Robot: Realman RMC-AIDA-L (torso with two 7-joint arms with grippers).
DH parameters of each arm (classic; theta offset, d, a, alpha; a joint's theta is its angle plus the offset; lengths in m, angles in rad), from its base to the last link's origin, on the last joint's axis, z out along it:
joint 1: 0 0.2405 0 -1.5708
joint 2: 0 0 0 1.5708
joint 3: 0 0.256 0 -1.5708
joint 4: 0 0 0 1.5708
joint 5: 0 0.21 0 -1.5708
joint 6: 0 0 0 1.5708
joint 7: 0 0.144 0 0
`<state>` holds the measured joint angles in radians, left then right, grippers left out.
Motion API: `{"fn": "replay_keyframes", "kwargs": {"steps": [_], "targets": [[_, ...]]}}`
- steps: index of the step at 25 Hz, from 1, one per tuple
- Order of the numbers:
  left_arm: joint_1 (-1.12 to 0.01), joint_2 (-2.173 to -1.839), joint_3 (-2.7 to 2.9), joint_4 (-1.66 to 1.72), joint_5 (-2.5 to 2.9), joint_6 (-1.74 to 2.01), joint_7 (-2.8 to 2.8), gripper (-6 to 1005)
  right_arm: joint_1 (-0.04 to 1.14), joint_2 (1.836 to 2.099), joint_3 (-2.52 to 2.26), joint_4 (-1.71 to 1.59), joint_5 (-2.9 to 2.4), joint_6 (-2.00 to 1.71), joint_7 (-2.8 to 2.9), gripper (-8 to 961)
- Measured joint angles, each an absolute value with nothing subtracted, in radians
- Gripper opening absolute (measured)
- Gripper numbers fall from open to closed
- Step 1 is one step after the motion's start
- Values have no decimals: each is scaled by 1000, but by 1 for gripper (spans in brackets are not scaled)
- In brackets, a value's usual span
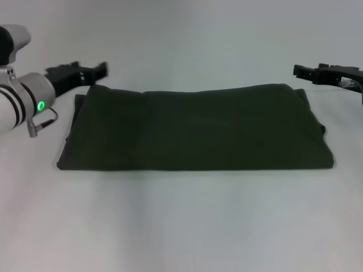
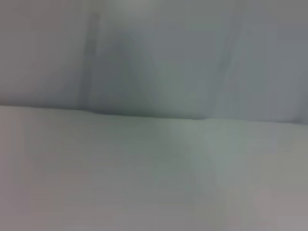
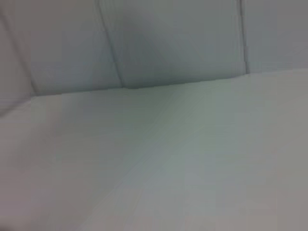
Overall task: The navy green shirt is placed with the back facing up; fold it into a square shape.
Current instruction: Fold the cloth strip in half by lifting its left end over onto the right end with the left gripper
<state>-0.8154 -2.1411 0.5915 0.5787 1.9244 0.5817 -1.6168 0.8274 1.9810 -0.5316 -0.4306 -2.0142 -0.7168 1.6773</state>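
Soft matte navy green shirt [image 1: 195, 128] lies folded oblong (plain side up) on table [image 1: 181, 226].

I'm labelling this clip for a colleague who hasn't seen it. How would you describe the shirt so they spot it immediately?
On the pale table, between the left claw and the right claw, lies the navy green shirt. It is a wide, dark olive slab of folded fabric, the only dark soft thing there, showing no lettering.

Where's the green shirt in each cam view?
Head view: the navy green shirt lies folded into a wide band across the middle of the white table, between the left gripper and right gripper.
Left wrist view: not in it.
Right wrist view: not in it.
Shared landmark: the white table.
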Motion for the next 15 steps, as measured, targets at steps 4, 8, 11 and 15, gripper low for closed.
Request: {"fn": "replay_keyframes", "kwargs": {"steps": [4,8,11,15], "targets": [[-766,-2144,594,637,1954,821,-1722,687,767,1986,-535,-527,-2014,-904,1764,748],[-710,-2150,600,695,1980,1012,-1815,764,712,1983,-539,-586,-2014,-1103,1835,746],[-677,-2155,607,726,2020,1090,-1884,756,682,1973,-539,-596,-2014,-1215,1868,744],[-648,-2161,608,742,2064,1124,-1946,756,653,1968,-538,-597,-2014,-1314,1886,740]]}}
